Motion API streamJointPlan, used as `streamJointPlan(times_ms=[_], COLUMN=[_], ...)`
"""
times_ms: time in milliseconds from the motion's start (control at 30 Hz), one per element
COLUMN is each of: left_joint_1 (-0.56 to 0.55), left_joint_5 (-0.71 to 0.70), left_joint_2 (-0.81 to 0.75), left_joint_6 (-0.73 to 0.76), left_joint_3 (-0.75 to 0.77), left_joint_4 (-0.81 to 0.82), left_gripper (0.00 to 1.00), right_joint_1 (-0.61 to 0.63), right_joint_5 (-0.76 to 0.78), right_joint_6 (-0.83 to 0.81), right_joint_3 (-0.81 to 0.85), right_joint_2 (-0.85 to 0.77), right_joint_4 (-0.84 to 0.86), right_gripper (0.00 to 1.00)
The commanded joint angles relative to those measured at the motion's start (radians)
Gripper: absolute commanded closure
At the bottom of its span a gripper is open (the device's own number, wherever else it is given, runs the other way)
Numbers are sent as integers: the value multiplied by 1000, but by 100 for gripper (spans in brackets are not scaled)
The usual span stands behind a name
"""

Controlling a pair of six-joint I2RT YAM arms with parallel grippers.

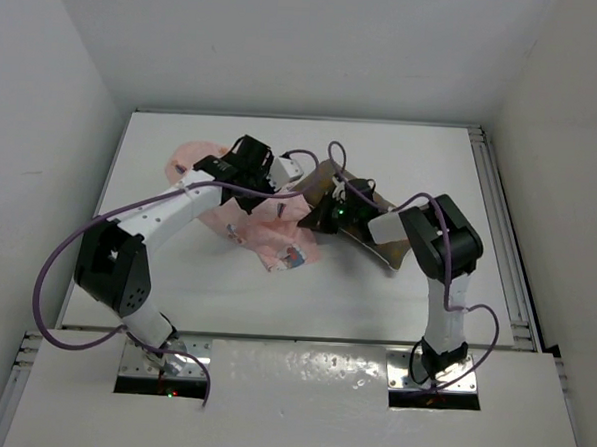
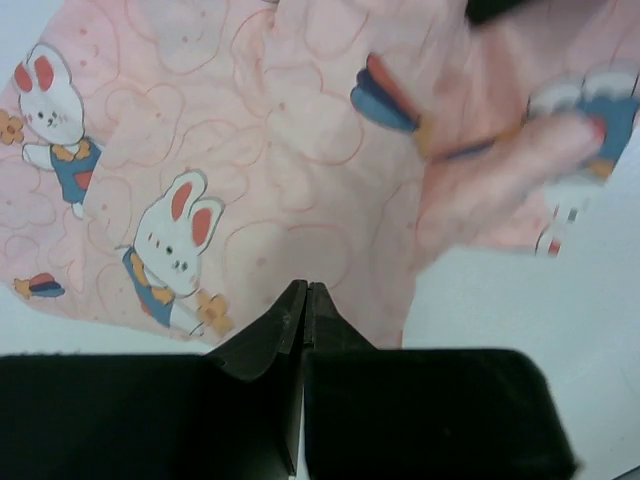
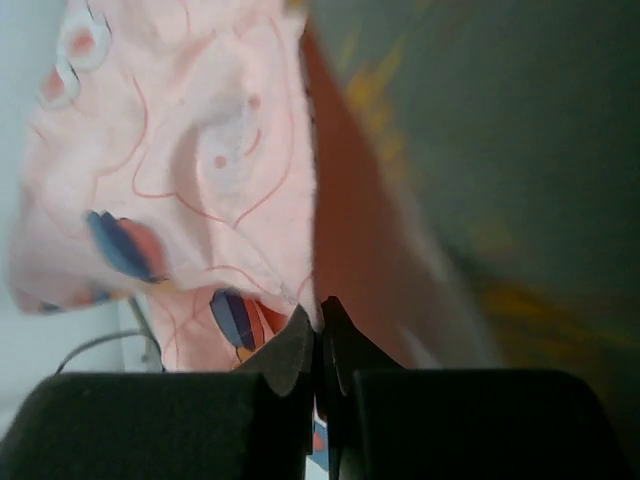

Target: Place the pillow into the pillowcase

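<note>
Beside the pillow [image 1: 372,245], the rabbit-print pillowcase [image 1: 272,244] lies rumpled.

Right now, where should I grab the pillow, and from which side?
I'd pinch the pillow on its pale near-right edge, coming from the right. In the top view that edge lies exposed, while the left end meets the pillowcase under the right gripper.

Bright, even overhead light; blurred, soft-focus wrist close-ups.
</note>
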Motion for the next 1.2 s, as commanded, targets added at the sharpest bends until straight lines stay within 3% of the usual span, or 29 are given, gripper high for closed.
streamJointPlan(times_ms=[0, 100, 133, 200, 333, 367, 433, 467, 567, 667, 833, 1000, 1067, 1167], left_joint_1=[29, 32, 29, 31, 16, 13, -13, -32, -119, -135, -145, -153, -153, -152], left_joint_5=[-37, 36, 53, 116, 167, 167, 182, 185, 96, -51, -246, -146, -166, -243], left_joint_2=[-57, -48, -32, 0, 37, 37, 43, 46, 57, 77, 98, 124, 133, 143], left_joint_6=[-29, -116, -151, -232, -211, -185, -116, -57, 16, 11, 76, 94, 97, 140], left_joint_3=[7, 9, 16, 59, 107, 95, 69, 43, -23, -42, -33, -76, -111, -131], left_joint_4=[6, 49, 60, 86, 84, 78, 67, 58, 86, 133, 231, 212, 253, 297], left_gripper=[100, 100, 100, 100, 100, 100, 69, 47, 22, 11, 9, 9, 9, 23], right_joint_1=[-72, -103, -117, -138, -220, -224, -231, -229, -226, -238, -278, -321, -333, -342], right_joint_5=[66, 115, 118, 103, 97, 115, 169, 175, 178, 193, 243, 235, 279, 365], right_joint_6=[-66, -170, -190, -220, -198, -207, -235, -244, -252, -254, -299, -295, -301, -356], right_joint_3=[84, 219, 278, 325, 259, 235, 178, 164, 133, 90, 64, 44, 43, 82], right_joint_2=[-92, -94, -88, -70, -155, -184, -247, -261, -287, -341, -411, -424, -434, -436], right_joint_4=[-102, -286, -321, -403, -408, -401, -426, -435, -476, -490, -539, -541, -545, -578], right_gripper=[100, 99, 86, 43, 9, 7, 6, 6, 6, 6, 6, 5, 2, 1])
